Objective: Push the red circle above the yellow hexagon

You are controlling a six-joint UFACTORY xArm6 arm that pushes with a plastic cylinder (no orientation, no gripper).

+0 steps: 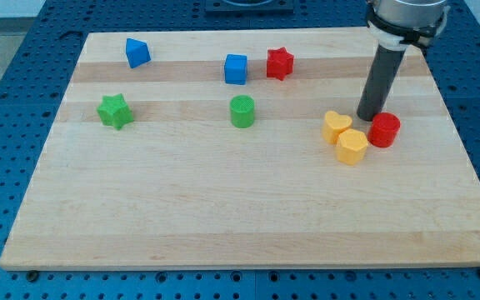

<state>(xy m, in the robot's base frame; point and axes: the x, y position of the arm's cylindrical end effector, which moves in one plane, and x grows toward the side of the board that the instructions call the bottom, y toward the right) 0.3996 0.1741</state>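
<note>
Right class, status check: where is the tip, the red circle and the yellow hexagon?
My tip just upper left of red circle. Red circle right of yellow hexagon, touching or nearly. Yellow heart sits upper left of hexagon.

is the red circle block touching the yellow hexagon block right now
Cannot tell. In the camera view the red circle block sits at the view's right of the yellow hexagon block, their edges meeting with no clear gap, but this could be overlap.

The red circle (384, 130), a short upright cylinder, sits flat on the board near its right edge, about midway between the top and bottom edges. The yellow hexagon (352, 147) lies flat just beside it, toward the bottom-left, apparently touching.
</note>
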